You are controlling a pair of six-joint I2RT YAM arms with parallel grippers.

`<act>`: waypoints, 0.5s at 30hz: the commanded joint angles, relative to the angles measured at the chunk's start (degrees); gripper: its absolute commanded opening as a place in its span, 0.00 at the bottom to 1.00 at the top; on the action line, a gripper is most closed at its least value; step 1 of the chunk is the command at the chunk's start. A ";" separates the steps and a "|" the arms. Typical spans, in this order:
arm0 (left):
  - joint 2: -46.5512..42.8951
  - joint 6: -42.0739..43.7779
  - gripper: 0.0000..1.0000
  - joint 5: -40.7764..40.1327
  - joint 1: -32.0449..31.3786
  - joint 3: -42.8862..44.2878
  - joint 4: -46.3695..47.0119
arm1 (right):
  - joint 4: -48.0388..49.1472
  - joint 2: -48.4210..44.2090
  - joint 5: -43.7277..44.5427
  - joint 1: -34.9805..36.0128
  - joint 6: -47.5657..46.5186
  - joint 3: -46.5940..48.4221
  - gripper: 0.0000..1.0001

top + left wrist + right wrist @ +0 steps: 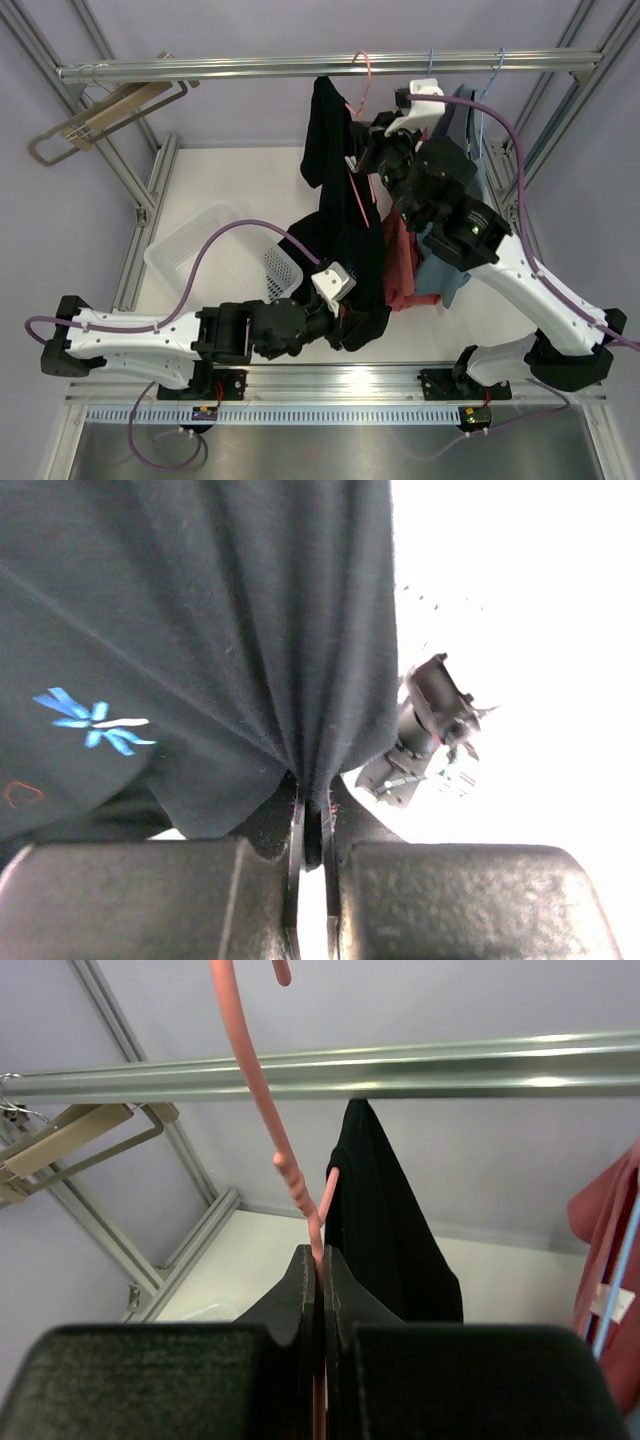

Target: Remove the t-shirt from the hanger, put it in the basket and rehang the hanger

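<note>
A black t-shirt [340,235] hangs from a pink hanger [362,75] whose hook sits in front of the metal rail [330,66]. One end of the shirt still drapes over the hanger's left arm. My left gripper [345,318] is shut on the shirt's lower hem; the wrist view shows the black cloth [200,630] pinched between the jaws [312,815]. My right gripper [372,148] is shut on the pink hanger's thin neck [290,1170], below the hook, with the shirt [385,1220] hanging just beyond.
A white mesh basket [225,255] sits on the table left of the shirt. A red garment [400,262] and a blue-grey one [462,190] hang on blue hangers to the right. A wooden hanger [105,118] hangs at the rail's left end.
</note>
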 commanded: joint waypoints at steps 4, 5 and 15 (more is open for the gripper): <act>-1.18 -6.99 0.00 0.03 -4.85 -6.03 -3.78 | 8.00 9.21 -0.28 -5.16 -3.32 17.88 0.00; -1.09 -7.79 0.00 0.12 -4.94 -8.04 -3.79 | 5.64 10.37 -1.08 -5.96 -2.09 22.87 0.00; 6.03 -2.79 0.00 -4.97 -3.28 -5.17 -4.67 | -6.51 2.44 -15.57 -8.60 8.46 22.51 0.00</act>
